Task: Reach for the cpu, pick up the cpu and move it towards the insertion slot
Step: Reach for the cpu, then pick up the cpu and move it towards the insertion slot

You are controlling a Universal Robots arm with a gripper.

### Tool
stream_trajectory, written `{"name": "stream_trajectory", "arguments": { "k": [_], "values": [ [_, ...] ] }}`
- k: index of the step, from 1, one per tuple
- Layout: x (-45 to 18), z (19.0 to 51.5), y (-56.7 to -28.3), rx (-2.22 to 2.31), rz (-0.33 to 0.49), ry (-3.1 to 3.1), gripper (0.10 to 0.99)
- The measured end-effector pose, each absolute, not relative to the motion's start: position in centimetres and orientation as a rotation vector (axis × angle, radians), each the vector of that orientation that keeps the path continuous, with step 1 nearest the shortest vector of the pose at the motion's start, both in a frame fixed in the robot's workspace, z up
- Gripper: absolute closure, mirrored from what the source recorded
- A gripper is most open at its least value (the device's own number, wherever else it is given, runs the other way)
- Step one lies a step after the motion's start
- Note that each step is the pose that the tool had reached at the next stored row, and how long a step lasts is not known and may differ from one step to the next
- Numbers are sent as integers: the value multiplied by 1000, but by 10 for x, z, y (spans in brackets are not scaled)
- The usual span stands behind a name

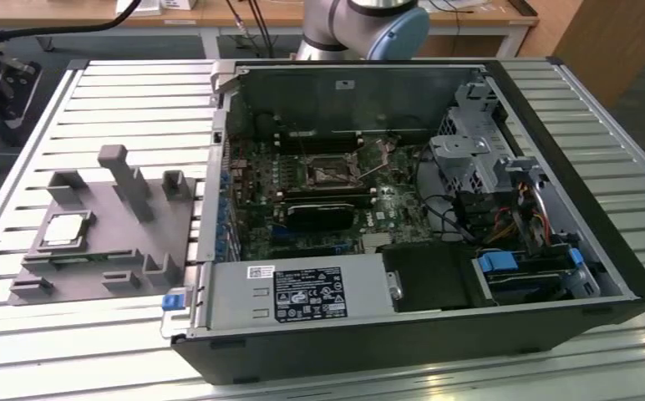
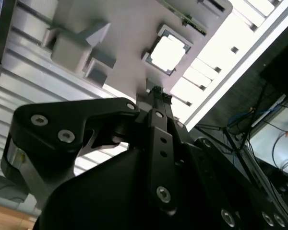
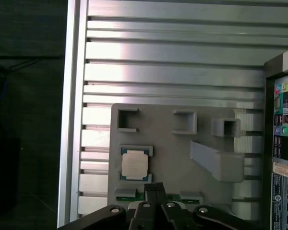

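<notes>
Slatted table (image 1: 133, 100); cpu (image 3: 134, 166) in grey tray (image 3: 168, 153); hand (image 3: 153, 188) near.

The chip (image 1: 64, 230) has a silvery top and a teal rim, and the tray (image 1: 105, 238) under it is plain grey. The table (image 1: 133, 100) is silver, striped with parallel slats. The computer case (image 1: 412, 355) is black and its board (image 1: 261, 192) is dark green. The socket (image 1: 328, 174) is shiny with a dark centre. A tab (image 1: 173, 301) is blue. The tool (image 3: 153, 188) is black.
</notes>
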State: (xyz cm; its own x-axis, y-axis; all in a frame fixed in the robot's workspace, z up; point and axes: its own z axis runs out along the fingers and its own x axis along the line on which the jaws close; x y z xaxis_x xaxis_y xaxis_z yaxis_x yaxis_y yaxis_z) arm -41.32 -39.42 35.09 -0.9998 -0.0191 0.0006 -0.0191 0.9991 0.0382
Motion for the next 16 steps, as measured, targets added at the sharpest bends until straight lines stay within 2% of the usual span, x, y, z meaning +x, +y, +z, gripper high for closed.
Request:
{"name": "stream_trajectory", "arguments": {
  "k": [7,8,9,11,12,15,16],
  "values": [
    [-421,344,-402,30,-62,-3140,973],
    [-421,343,-404,30,-62,-3140,918],
    [-421,341,-405,30,-63,-3140,918],
    [-422,337,-409,30,-64,-3140,796],
    [-422,335,-410,30,-64,-3140,796],
    [-422,330,-411,30,-64,-3140,620],
    [-422,328,-411,30,-64,-3140,620]
  ]
}}
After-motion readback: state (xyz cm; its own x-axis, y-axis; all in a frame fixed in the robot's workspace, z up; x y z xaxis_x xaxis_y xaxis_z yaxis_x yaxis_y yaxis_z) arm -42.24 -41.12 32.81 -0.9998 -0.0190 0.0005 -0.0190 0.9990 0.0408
